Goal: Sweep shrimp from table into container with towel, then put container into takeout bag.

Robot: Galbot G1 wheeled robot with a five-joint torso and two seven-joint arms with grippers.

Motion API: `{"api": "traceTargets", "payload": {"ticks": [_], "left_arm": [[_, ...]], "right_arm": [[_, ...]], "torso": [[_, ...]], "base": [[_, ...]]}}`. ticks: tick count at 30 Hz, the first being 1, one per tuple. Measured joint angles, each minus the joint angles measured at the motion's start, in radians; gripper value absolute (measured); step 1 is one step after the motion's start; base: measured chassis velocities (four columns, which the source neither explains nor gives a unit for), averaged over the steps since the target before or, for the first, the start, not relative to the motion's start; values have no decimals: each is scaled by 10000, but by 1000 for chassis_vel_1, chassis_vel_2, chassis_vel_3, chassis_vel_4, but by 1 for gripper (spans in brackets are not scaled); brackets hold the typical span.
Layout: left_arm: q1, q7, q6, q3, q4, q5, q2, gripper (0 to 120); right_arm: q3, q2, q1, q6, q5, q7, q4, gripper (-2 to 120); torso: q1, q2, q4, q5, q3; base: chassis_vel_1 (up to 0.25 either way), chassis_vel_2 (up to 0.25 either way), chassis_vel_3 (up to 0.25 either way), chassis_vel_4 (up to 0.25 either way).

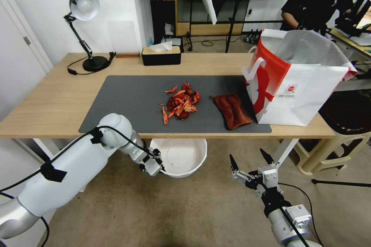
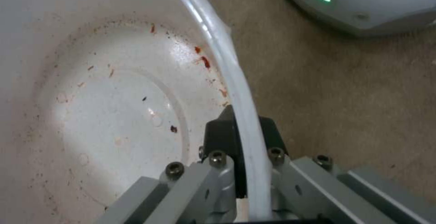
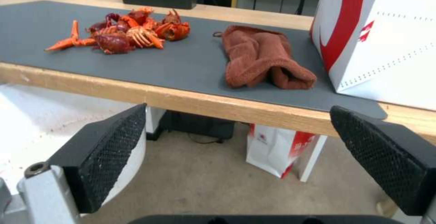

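Left gripper clamps the crumb-flecked container's rim below the table; right gripper spread apart.

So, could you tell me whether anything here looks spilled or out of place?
Yes: the shrimp lie loose in a scattered pile on the grey mat of the table, not in any dish. The container is off the table, held by its rim in the left gripper below the front edge.

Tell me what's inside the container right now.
No shrimp yet. The container, held by its rim below the table edge by the left gripper, holds only small red specks and smears. The far part of its inside is out of frame only in the left wrist view. The shrimp lie on the mat.
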Motion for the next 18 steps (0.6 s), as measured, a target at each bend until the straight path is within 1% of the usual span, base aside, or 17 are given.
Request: {"api": "traceTargets", "payload": {"ticks": [1, 3, 4, 8, 10, 11, 12, 13, 14, 15, 16, 17, 18], "left_arm": [[-32, 4, -5, 44, 4, -3, 0, 0], [-133, 17, -17, 171, 13, -30, 27, 0], [-133, 17, -17, 171, 13, -30, 27, 0], [-261, 26, -30, 348, -3, -67, 82, 0], [-302, 26, -32, 413, 6, -77, 78, 0], [-418, 26, -45, 582, 65, -89, 46, 0], [-643, 24, -88, 892, 202, -111, -53, 0], [-643, 24, -88, 892, 202, -111, -53, 0], [-1075, 12, -218, 1422, 530, -187, -302, 0], [-1408, 0, -320, 1812, 775, -247, -522, 0], [-1642, -14, -379, 2027, 886, -289, -657, 0], [-1642, -14, -379, 2027, 886, -289, -657, 0], [-1745, -15, -395, 2113, 931, -305, -710, 0]], "right_arm": [[0, -25, 39, -46, 104, 7, 4, 100], [-22, -224, 281, -314, 799, 41, 66, 100], [-22, -224, 281, -314, 799, 41, 66, 100], [-154, -700, 995, -674, 2088, 228, 61, 100], [-181, -804, 1186, -770, 2322, 274, 41, 100], [-198, -919, 1414, -877, 2578, 334, 17, 100], [-183, -1030, 1618, -983, 2774, 406, -2, 100], [-183, -1030, 1618, -983, 2774, 406, -2, 100], [-86, -1087, 1709, -1028, 2877, 484, -5, 100], [-12, -1103, 1734, -1035, 2922, 560, -5, 100], [1, -1191, 1913, -1110, 3000, 658, -50, 100], [1, -1191, 1913, -1110, 3000, 658, -50, 100], [-18, -1298, 2159, -1198, 3036, 728, -155, 100]], "torso": [[0, 0, 0, 0, 0], [0, 0, 0, -1, 0], [0, 0, 0, -1, 0], [-1, 0, 2, 1, 0], [-1, 0, 2, 1, 0], [-2, 0, 3, 2, 0], [-2, 0, 9, 3, -1], [-2, 0, 9, 3, -1], [-2, 0, 11, 3, -1], [-2, 0, -3, -1, 0], [-1, 0, -21, -9, 0], [-1, 0, -21, -9, 0], [-1, 0, -17, 4, -1]], "base": [[0, 0, 0, 0], [0, 0, 0, 0], [0, 0, 0, 0], [0, 0, 0, 0], [0, 0, 0, 0], [0, 0, 0, 0], [0, 0, 0, 0], [0, 0, 0, 0], [0, 0, 0, 0], [0, 0, 0, 0], [0, 0, 0, 0], [0, 0, 0, 0], [0, 0, 0, 0]]}}
